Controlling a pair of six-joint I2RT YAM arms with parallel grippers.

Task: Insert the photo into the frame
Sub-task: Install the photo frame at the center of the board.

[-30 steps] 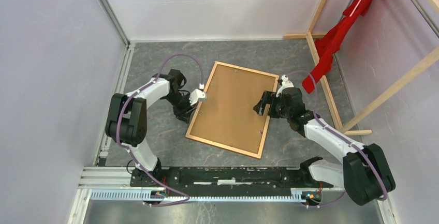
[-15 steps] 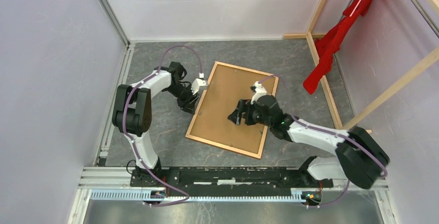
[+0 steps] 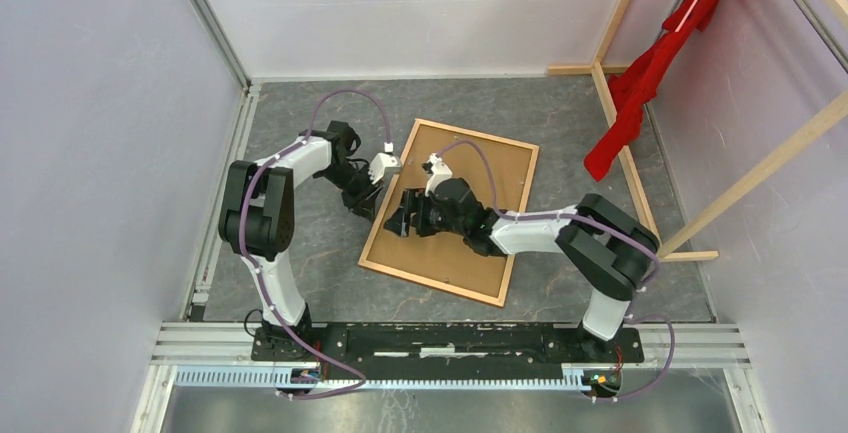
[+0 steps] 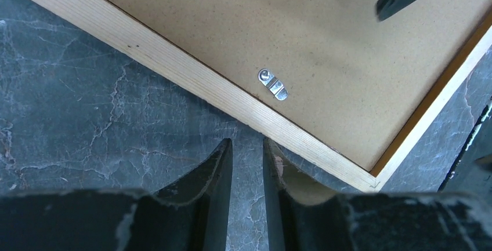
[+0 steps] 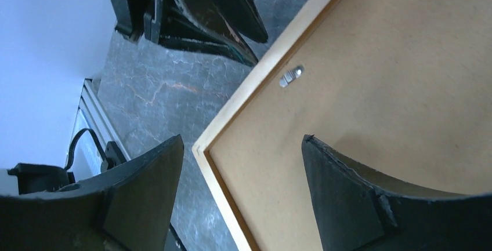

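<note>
The frame (image 3: 430,284) lies flat, back up, at mid-table, with the backing board (image 3: 500,168) seated in it. Left gripper (image 4: 246,144): jaws a narrow slit apart, empty, just left of the frame's left rail. Right gripper (image 5: 241,141): jaws wide, empty, over the backing board just right of that rail; contact cannot be determined.

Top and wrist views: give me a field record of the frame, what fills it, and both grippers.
frame: thin orange-brown wooden rectangle, flat on the grey marbled table, back side up
filling: plain brown backing board, small metal clip near the edge
photo: not visible
left gripper: fingers a narrow gap apart, empty, just outside the frame edge
right gripper: wide open, over the backing board just inside that edge, empty
</note>
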